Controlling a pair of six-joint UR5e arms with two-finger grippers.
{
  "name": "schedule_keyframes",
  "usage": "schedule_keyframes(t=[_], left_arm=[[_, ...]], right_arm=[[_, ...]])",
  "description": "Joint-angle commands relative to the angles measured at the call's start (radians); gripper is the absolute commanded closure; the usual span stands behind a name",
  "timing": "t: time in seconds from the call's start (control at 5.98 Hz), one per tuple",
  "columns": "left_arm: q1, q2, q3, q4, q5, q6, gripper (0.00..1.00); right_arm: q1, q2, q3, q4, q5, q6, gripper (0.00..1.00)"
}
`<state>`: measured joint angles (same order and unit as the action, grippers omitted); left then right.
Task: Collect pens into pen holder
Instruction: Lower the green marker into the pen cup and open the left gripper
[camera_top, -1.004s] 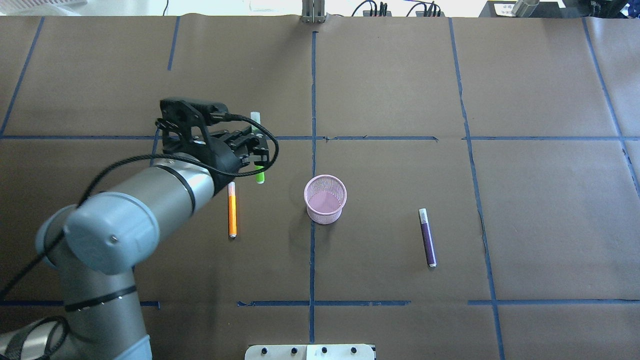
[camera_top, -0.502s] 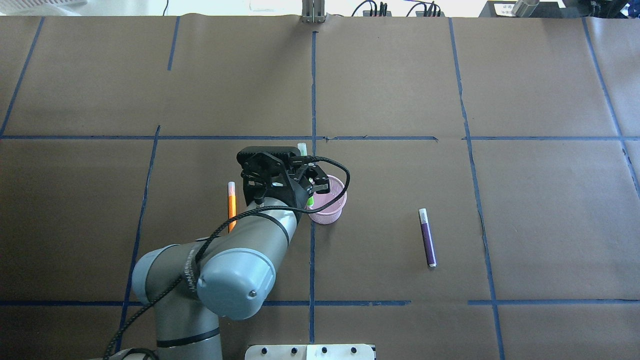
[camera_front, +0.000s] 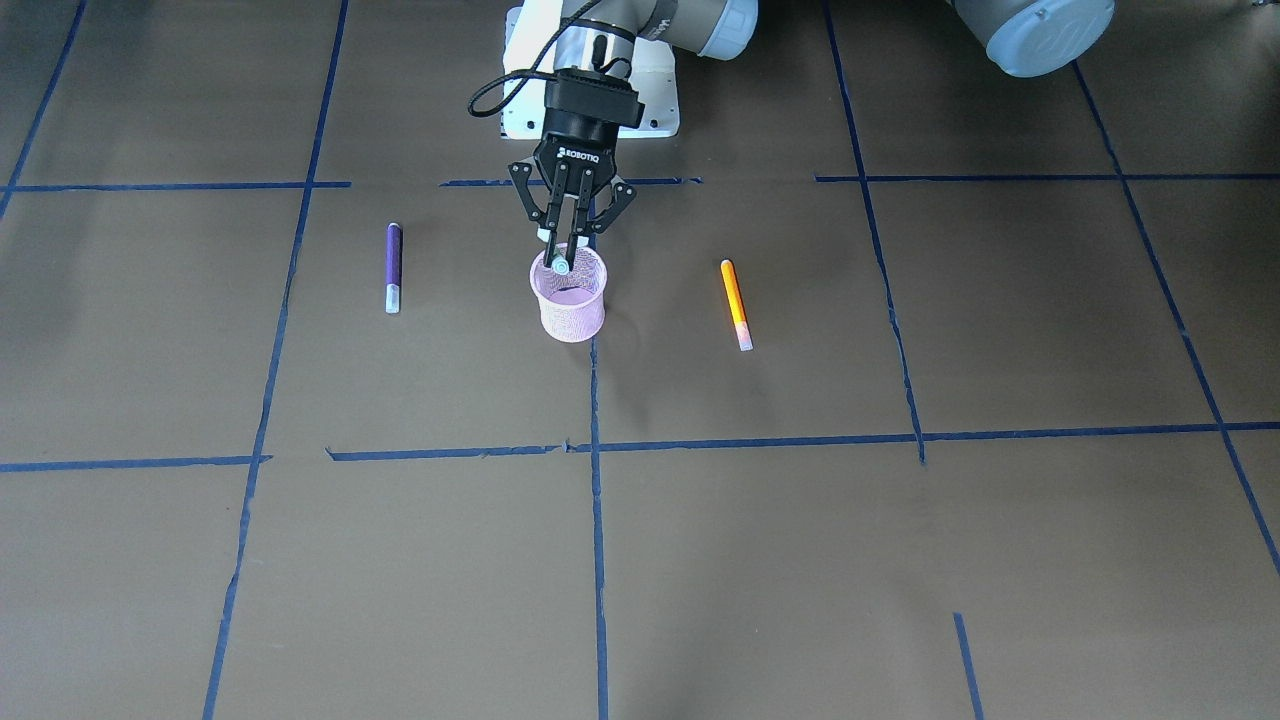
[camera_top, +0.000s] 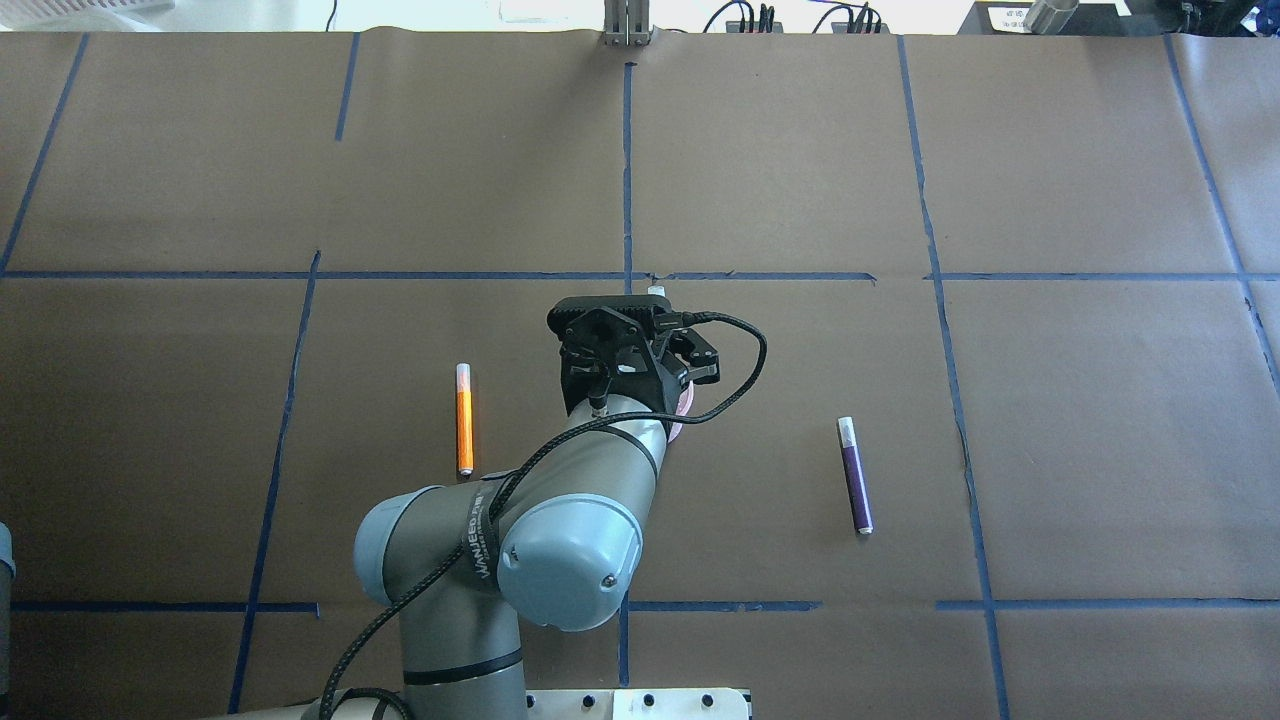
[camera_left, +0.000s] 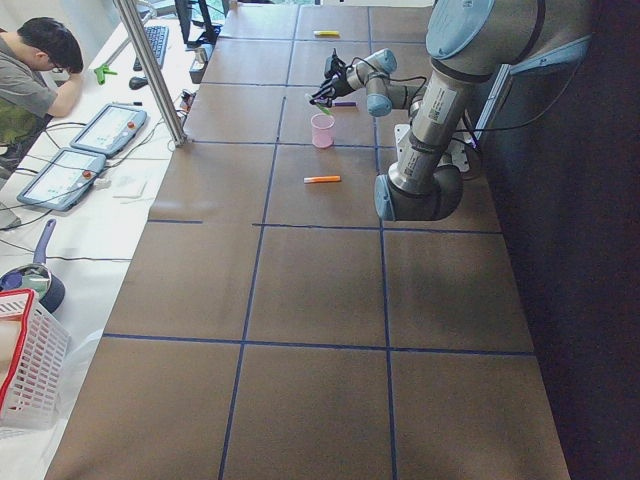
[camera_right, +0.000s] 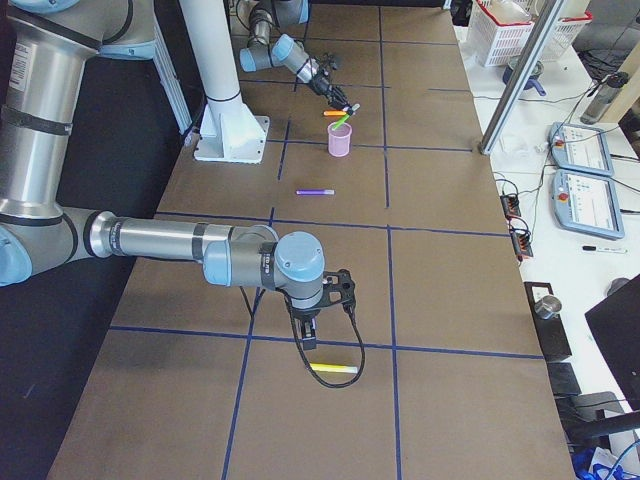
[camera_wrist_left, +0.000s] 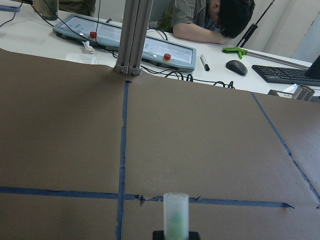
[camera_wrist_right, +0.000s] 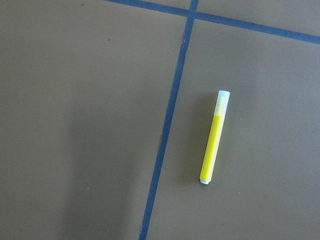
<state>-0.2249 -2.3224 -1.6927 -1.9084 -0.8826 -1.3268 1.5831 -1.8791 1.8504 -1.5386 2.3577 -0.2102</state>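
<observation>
Green pen (camera_right: 341, 119) is what your left gripper (camera_front: 562, 252) has pinched between its fingers. It is clamped on the barrel, and the pale cap end pokes out past the jaws on the side away from the robot. The pen holder (camera_front: 570, 312) stands directly below it near the table's middle, so the drop is down, not sideways.

The pen's long axis is tilted, not plumb. In the side views the cap end leans up and away from the robot, and the butt end points down at the pink mesh mouth (whether that tip is already inside the rim, I cannot tell). I'd judge the release needs the low end within the rim. A leaning pen let go over the edge could tip the light cup or skid off it.

Two more pens lie flat on the brown paper. The orange pen (camera_top: 464, 418) lies on the left arm's side of the holder, its long axis running near to far, cap end away from the robot. Your left gripper is the nearer one for it. The purple pen (camera_top: 855, 490) lies on the other side, well apart from the holder. It has much the same heading with a slight slant, cap end also away.

Further out, at the robot's right end, a yellow pen (camera_wrist_right: 214, 138) lies under the right gripper (camera_right: 311, 337). That gripper is open.
</observation>
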Motion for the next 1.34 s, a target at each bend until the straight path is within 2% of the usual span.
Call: schedule_keyframes(t=[0.0,0.17,0.33,0.5,0.67,0.84,1.17], left_arm=[[-0.001,-0.012,0.040,-0.003,0.008,-0.003,1.00],[0.001,-0.009,0.062,-0.004,0.007,-0.027,0.98],[0.001,-0.014,0.064,-0.006,0.007,-0.046,0.85],[-0.001,-0.014,0.062,-0.006,0.002,-0.076,0.49],[-0.001,-0.015,0.050,-0.003,-0.005,-0.072,0.01],[-0.004,-0.014,0.039,0.000,-0.007,-0.071,0.00],[-0.030,-0.008,-0.028,0.044,-0.125,-0.019,0.00]], right_arm=[[0.000,0.000,0.000,0.000,0.000,0.000,0.00],[0.000,0.000,0.000,0.000,0.000,0.000,0.00],[0.000,0.000,0.000,0.000,0.000,0.000,0.00],[0.000,0.000,0.001,0.000,0.000,0.000,0.00],[0.000,0.000,0.000,0.000,0.000,0.000,0.00],[0.000,0.000,0.000,0.000,0.000,0.000,0.00],[0.000,0.000,0.001,0.002,0.000,0.000,0.00]])
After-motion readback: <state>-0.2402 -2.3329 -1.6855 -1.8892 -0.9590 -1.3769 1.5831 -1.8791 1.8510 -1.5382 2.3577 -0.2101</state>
